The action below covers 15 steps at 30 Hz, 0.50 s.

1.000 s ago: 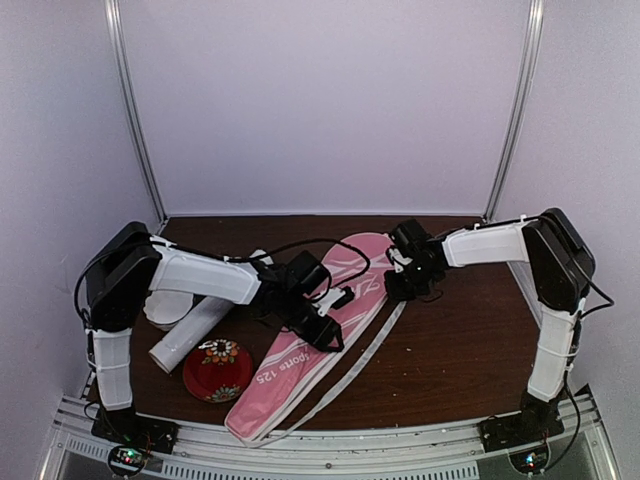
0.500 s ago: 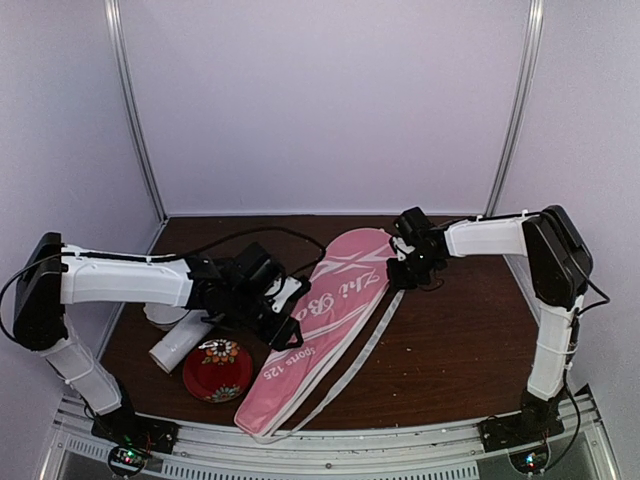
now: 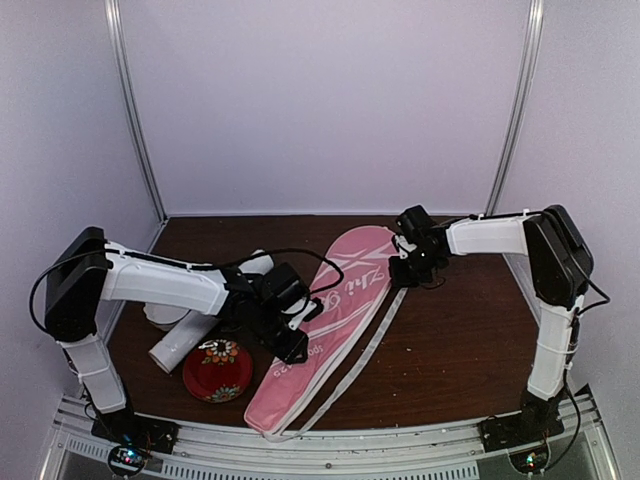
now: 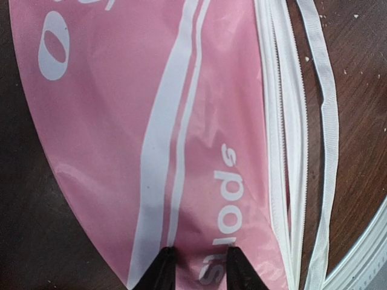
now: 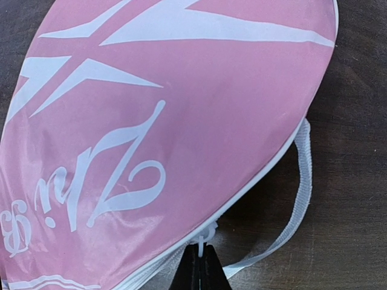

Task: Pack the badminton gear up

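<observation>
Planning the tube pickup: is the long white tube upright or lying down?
Lying down: the white tube rests on its side on the table, beside the red floral plate.

The long bag point(image 3: 345, 300) is pink. It has curly white letters, white stripes and a white criss-cross shape at the wide end. Its zip edge point(image 4: 281, 121) is white. The little zip pull point(image 5: 202, 240) and the strap point(image 4: 329, 121) are white too. The tube point(image 3: 185, 338) is white. The plate point(image 3: 217, 372) is red with a flower pattern. The table point(image 3: 450, 340) is dark brown. The left arm point(image 3: 165, 285) and the right arm point(image 3: 490, 238) are white with black parts. The wall point(image 3: 320, 100) is pale purple.
</observation>
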### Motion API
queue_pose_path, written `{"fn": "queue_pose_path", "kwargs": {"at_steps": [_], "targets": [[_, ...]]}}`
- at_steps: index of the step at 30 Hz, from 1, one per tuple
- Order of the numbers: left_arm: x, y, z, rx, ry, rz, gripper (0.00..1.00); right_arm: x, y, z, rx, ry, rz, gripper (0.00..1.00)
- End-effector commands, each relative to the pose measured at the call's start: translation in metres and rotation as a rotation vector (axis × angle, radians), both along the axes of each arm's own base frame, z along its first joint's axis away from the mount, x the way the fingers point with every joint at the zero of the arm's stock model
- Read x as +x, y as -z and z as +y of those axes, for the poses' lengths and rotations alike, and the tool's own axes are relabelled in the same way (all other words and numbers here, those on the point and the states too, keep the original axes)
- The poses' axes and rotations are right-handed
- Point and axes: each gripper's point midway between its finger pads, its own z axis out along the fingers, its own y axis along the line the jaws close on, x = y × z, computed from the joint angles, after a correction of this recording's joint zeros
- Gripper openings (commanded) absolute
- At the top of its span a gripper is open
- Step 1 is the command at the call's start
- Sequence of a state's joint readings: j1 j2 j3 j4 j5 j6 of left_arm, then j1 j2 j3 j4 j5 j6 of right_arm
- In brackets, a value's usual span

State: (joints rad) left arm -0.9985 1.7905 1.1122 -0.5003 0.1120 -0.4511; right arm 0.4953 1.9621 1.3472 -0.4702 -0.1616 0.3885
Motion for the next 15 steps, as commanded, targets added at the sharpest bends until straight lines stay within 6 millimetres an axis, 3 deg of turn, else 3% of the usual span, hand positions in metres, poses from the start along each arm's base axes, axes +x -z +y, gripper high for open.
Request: {"fn": "queue_pose_path", "kwargs": {"at_steps": [1,9,15], "targets": [[0.009,0.012,-0.01,-0.01,-0.046,0.001,0.28,-0.007,-0.014,0.015,0.044,-0.044,-0.032,0.0],[0.014,0.013,-0.025,-0.068,-0.068,0.027,0.25,-0.044,-0.006,0.029,0.066,-0.074,-0.014,0.0],[0.024,0.013,-0.04,-0.12,-0.074,0.046,0.24,-0.083,0.002,0.048,0.14,-0.093,0.009,0.0]]}}
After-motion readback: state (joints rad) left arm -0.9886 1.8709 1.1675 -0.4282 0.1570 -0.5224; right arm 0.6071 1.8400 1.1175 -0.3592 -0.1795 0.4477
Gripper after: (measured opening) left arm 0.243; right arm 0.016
